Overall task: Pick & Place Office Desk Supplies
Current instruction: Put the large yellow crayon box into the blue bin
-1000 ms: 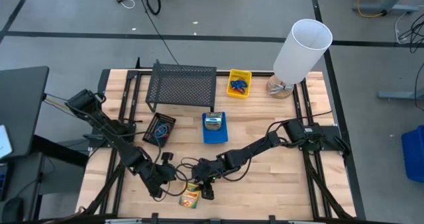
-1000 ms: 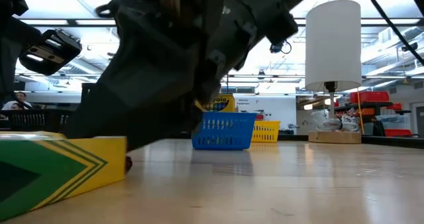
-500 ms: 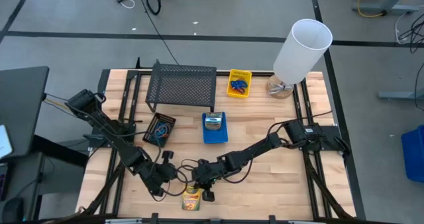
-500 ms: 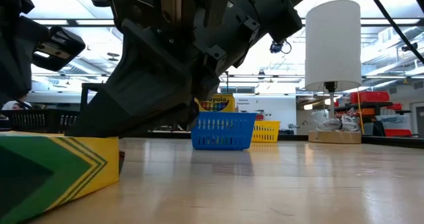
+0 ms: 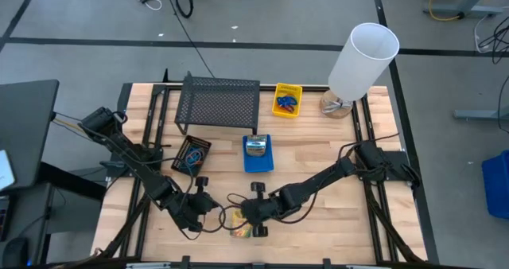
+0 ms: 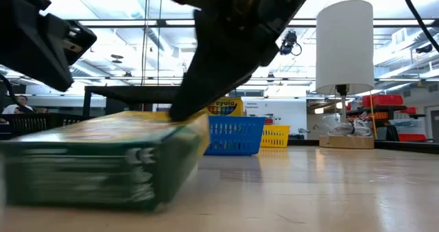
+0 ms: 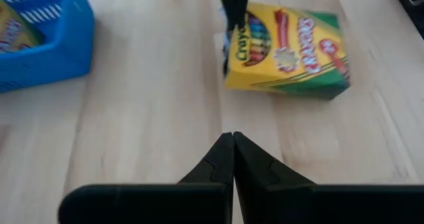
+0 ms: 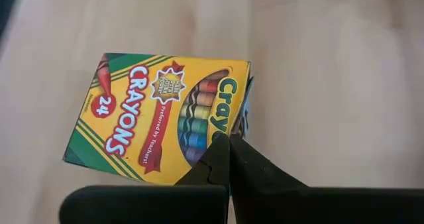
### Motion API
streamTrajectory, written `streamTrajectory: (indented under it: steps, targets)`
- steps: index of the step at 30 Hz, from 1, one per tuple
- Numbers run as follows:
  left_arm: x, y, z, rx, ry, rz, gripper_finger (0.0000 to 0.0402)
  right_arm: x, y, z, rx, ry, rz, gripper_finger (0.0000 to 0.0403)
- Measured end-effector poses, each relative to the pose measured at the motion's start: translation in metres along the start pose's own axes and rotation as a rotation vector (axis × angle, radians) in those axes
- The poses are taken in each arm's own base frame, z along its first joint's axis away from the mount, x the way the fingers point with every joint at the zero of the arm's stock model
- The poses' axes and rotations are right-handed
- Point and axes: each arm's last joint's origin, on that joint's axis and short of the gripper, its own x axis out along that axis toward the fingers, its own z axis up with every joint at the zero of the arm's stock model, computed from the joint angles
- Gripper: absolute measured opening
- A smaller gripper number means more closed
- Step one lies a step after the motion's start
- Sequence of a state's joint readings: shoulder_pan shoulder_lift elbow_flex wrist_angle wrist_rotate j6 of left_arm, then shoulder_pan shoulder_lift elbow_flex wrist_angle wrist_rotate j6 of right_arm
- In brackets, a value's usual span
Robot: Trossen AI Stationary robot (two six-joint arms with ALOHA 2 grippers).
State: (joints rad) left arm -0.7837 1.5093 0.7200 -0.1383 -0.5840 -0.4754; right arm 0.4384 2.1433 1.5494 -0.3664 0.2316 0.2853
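A yellow-and-green crayon box (image 5: 238, 224) is near the table's front edge, face up, its printed face showing in the right wrist view (image 8: 165, 118). My right gripper (image 8: 228, 141) is shut, and its tips meet the box's window end. My left gripper (image 7: 233, 139) is shut just left of the box (image 7: 285, 48), pointing at it with bare wood between. A second crayon box (image 5: 255, 146) rests in the blue bin (image 5: 258, 162). My right gripper touches the crayon box at the edge of its window end (image 8: 233, 128). The shut fingers come slanting down from above, and one finger (image 7: 233, 8) stands over that end. I cannot tell whether they pinch a flap or only press. The box's window end is tipped up off the table (image 6: 103, 191).
A black wire-mesh rack (image 5: 219, 103) stands at the back. Beside it are a yellow bin (image 5: 287, 99) with blue loops and a tall white cylinder (image 5: 362, 56). A black bin (image 5: 192, 155) of loops sits left of the blue bin. Bare wood lies to the right.
My right gripper has shut, risen and tipped at the wrist. The crayon box has slid a little from the front edge toward the far side and has turned about; it now shows its short green end to the low view. My left gripper has turned slightly toward the box.
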Motion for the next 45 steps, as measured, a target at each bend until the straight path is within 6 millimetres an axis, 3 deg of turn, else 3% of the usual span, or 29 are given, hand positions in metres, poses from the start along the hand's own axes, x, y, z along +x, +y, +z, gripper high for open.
streamTrajectory:
  steps: [7,17,30,37,45]
  targets:
    - [0.000,0.001,0.008,-0.042,-0.095,0.062,0.0005,-0.014,0.003,-0.002,-0.102,0.003,-0.147,0.0000]
    - [0.000,0.004,0.017,-0.087,-0.216,0.190,0.0005,-0.026,0.011,-0.007,-0.208,0.029,-0.225,0.0000]
    - [-0.001,0.012,0.023,-0.161,-0.313,0.343,0.0005,-0.046,0.009,0.005,-0.359,0.082,-0.405,0.0000]
    - [-0.002,0.008,0.031,-0.122,-0.343,0.275,0.0005,-0.060,0.005,0.016,-0.464,0.112,-0.551,0.0000]
    - [-0.011,-0.003,0.063,0.110,-0.554,-0.061,0.0005,-0.072,-0.007,0.020,-0.518,0.168,-0.719,0.0000]
